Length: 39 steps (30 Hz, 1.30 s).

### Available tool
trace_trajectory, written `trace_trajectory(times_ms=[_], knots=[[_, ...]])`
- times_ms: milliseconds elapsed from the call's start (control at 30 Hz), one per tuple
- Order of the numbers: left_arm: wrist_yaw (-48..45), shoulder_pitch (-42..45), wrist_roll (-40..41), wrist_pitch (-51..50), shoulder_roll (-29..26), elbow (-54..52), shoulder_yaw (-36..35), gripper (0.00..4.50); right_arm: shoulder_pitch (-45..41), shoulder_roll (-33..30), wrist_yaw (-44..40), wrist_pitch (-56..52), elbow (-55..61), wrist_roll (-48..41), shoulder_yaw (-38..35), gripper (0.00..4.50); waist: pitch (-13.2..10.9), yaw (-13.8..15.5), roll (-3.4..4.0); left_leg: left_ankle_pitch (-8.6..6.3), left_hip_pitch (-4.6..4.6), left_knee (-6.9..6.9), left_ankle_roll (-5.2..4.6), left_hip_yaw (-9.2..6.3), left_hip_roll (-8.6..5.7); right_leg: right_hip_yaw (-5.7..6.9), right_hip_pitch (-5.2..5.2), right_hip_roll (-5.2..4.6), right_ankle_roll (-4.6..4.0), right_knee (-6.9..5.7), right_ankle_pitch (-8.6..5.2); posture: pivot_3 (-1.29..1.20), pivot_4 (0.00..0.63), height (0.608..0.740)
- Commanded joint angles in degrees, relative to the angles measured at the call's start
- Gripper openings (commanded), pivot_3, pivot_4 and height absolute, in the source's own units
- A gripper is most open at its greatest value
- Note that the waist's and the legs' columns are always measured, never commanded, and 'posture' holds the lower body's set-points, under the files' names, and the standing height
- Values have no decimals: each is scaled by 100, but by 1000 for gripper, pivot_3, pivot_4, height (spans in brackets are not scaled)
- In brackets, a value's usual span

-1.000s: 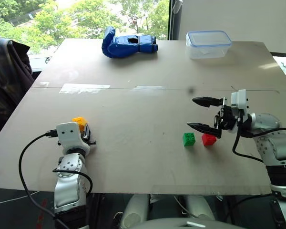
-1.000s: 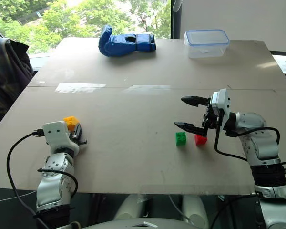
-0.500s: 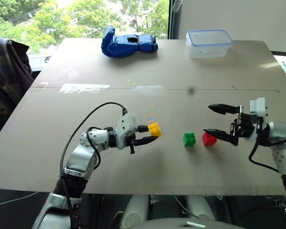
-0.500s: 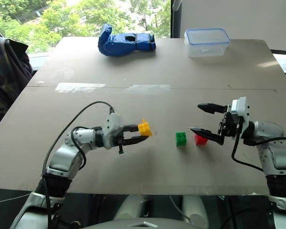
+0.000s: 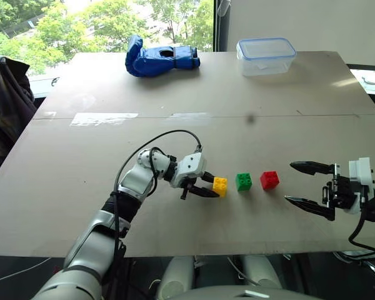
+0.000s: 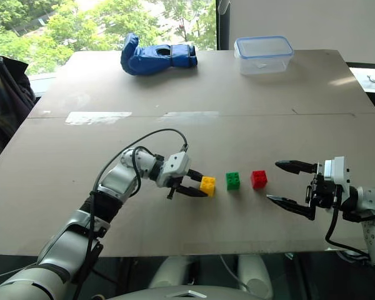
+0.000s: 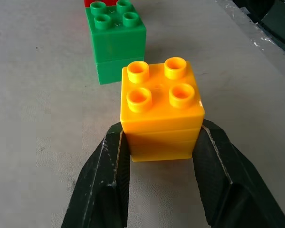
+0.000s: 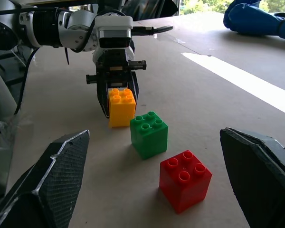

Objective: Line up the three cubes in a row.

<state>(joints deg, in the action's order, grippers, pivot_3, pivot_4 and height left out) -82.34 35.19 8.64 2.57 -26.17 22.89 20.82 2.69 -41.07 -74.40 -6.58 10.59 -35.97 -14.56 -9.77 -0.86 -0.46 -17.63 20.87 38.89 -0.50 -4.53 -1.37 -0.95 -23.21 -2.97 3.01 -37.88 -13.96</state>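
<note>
Yellow cube (image 5: 220,185), green cube (image 5: 243,181) and red cube (image 5: 269,179): studded blocks, upright, studs up, in a row on the table.

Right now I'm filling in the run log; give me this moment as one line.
left gripper: shut on yellow studded plastic cube | right gripper: open, apart | green cube, red cube: on table | row: formed

three cubes (image 5: 244,182) in row on table (image 5: 175,87)
</note>
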Motion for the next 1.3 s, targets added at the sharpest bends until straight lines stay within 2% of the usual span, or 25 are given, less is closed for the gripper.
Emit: trace_trajectory(times_ms=[33,300,533,1300], knots=[[247,27,-199,205,5,40,-65,1264,28,-25,103,38,320,-125,-185,4500,0,10,0,0,-1,1,0,-1,0,1,1,0,0,0,0,0,150,740],[908,-423,-235,91,-120,-495,-303,1264,-115,-23,280,-82,410,-180,-71,4500,0,-2,0,0,-3,6,0,-3,8,-2,3,-1,0,-3,0,0,150,740],[967,-981,-104,-146,-316,-995,-352,1264,-359,-2,307,-204,371,-193,59,4500,1,8,2,0,-3,6,0,-3,15,-1,3,0,0,-2,0,0,150,740],[690,-767,-86,59,-434,-290,-335,1264,-483,-4,342,-297,410,-210,159,4500,4,1,3,0,-12,6,0,1,15,-4,7,3,0,-5,0,0,150,740]])
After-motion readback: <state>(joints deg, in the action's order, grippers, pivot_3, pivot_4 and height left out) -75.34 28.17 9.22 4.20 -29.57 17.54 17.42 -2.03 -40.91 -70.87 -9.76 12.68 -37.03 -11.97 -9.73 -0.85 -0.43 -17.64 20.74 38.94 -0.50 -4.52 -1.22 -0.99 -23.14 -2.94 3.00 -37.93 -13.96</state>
